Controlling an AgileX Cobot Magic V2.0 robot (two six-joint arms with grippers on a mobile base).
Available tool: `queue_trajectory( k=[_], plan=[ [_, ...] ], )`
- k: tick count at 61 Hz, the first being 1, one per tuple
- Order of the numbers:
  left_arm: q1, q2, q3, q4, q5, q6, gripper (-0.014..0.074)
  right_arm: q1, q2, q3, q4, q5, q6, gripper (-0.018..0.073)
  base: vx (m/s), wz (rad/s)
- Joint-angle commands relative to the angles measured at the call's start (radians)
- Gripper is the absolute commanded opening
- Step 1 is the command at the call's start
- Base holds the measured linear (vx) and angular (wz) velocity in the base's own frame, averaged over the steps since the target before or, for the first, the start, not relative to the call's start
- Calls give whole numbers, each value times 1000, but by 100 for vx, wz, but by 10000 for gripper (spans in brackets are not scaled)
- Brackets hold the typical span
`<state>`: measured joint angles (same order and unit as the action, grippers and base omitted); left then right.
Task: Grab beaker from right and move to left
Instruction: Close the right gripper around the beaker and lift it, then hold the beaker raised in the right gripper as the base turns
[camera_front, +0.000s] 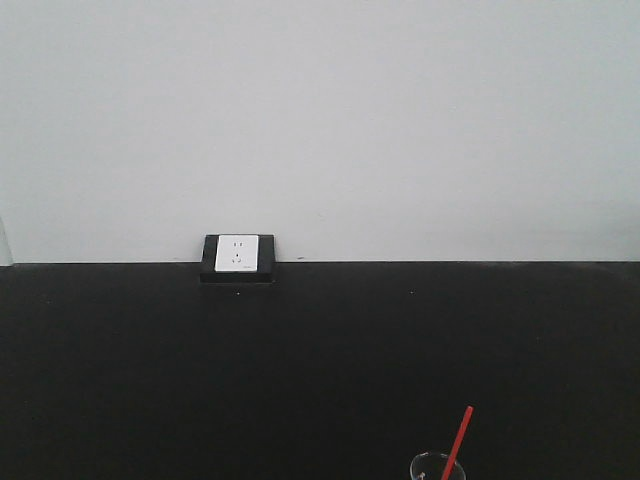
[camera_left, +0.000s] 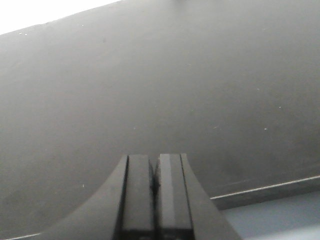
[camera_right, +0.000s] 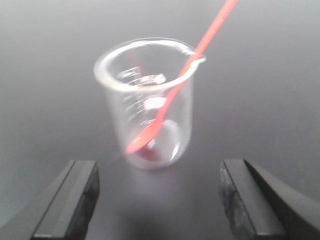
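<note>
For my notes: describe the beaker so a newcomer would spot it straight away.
On the black table, look toward the near edge, right of the white wall socket. A small clear glass beaker stands there, just ahead of the open right gripper. A red spoon leaning out at its spout sets it apart; no other glassware shows.

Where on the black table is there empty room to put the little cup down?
Nearly everywhere. The table is bare from the socket forward and across the whole left side. Only the front right is taken, by the beaker with its red rod.
</note>
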<state>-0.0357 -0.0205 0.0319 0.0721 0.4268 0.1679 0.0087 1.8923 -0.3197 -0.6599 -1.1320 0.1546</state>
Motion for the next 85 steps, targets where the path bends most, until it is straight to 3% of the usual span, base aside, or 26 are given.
queue_trajectory(
  k=[1, 43, 57, 65, 79, 85],
  plan=[
    [-7, -6, 19, 1, -76, -1, -6, -1, -6, -51, -45, -213, 17, 536, 0, 0],
    [-7, -6, 19, 1, -76, -1, -6, -1, 143, -319, -229, -213, 156, 536, 0, 0],
    [-7, -6, 19, 1, -76, -1, -6, 59, 174, -384, -234, -213, 163, 522, 0, 0],
    [-7, -6, 19, 1, -76, -1, -6, 104, 174, -400, -178, -212, 134, 412, 0, 0],
    [-7, -6, 19, 1, -76, -1, -6, 121, 173, -397, -96, -212, 115, -17, 0, 0],
    [-7, -6, 19, 1, -76, -1, -6, 116, 161, -397, -73, -210, 128, -11, 0, 0]
  ],
)
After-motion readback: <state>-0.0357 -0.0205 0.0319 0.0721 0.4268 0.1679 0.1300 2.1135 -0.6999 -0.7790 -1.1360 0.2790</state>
